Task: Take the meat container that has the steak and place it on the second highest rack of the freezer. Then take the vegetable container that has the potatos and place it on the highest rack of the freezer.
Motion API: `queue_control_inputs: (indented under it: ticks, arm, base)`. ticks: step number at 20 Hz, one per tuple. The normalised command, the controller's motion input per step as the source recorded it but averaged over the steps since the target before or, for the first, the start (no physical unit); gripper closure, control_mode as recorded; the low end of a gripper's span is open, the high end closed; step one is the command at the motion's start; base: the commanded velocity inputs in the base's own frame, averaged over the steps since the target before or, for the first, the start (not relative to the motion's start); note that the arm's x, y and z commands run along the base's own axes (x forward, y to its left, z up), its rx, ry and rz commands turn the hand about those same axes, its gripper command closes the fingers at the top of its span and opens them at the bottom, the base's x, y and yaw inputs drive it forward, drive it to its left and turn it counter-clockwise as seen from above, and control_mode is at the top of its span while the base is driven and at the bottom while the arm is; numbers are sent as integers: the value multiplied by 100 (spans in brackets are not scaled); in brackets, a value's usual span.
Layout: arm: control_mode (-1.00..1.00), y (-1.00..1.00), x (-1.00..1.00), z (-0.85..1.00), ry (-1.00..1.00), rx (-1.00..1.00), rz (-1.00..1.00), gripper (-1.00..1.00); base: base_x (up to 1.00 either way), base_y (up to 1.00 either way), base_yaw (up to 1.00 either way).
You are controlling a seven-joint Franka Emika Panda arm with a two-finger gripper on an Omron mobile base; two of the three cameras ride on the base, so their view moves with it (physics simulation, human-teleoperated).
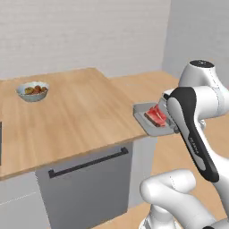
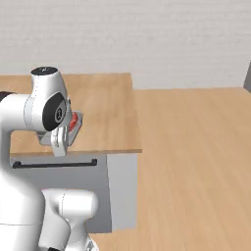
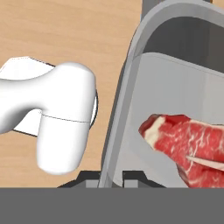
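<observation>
We find the tray's grey rim [image 3: 120, 109] closest to the lens, running down between the gripper [image 3: 110, 178] and its two fingertips, which sit narrowly parted on either side of the wall; we judge them clamped on it. The steak [image 3: 192, 148] lies inside the tray. The tray [image 1: 144, 114] hangs off the counter's corner, past its edge [image 1: 89, 147], apparently lifted for carrying. The bowl of potatoes [image 1: 32, 91] sits far across the counter, well apart. A drawer front with a dark handle [image 1: 87, 163] is below. We note the arm itself hides much of the tray.
</observation>
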Motion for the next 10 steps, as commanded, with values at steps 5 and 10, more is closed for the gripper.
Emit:
queue_control_inputs:
  ticks: [5, 10]
  arm:
    - [100, 0, 0, 0, 0, 0, 0, 100]
    - [100, 0, 0, 0, 0, 0, 0, 100]
  base:
    - [4, 20, -93]
    - [27, 37, -84]
